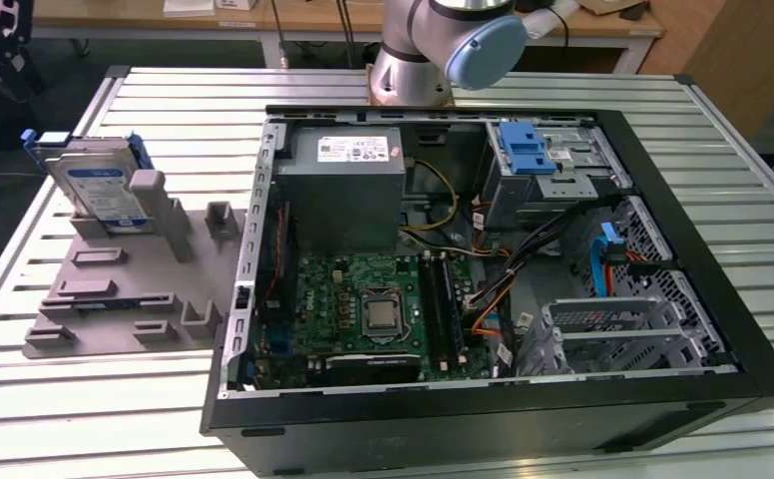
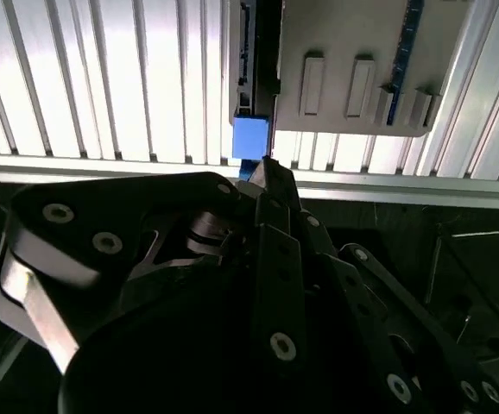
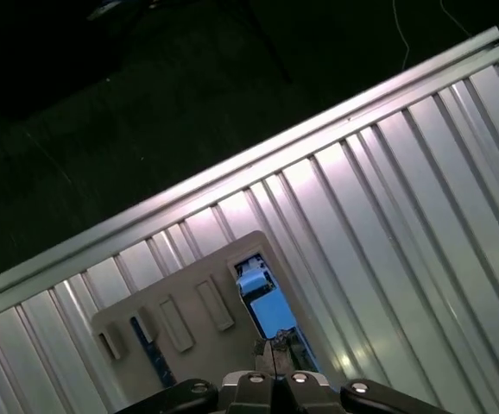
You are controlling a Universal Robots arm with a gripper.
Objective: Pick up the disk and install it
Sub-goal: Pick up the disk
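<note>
The disk (image 1: 101,190) stands on edge in a slot of the grey holder (image 1: 108,299), at the exterior view's left beside the open computer case (image 1: 653,409). It is silver with a blue-and-white label and a blue carrier frame. In both wrist views I look down on it from well above. Its blue carrier edge (image 2: 251,138) (image 3: 262,302) shows just beyond my gripper (image 2: 264,168) (image 3: 273,352). The black fingers meet at their tips, shut on nothing and clear of the disk.
Inside the case are a grey power supply box (image 1: 347,190), a green motherboard (image 1: 367,309), loose cables and a silver drive cage with a blue latch (image 1: 547,160). The arm's base (image 1: 421,50) stands behind the case. The ribbed metal table (image 1: 95,419) drops to dark floor past its edge.
</note>
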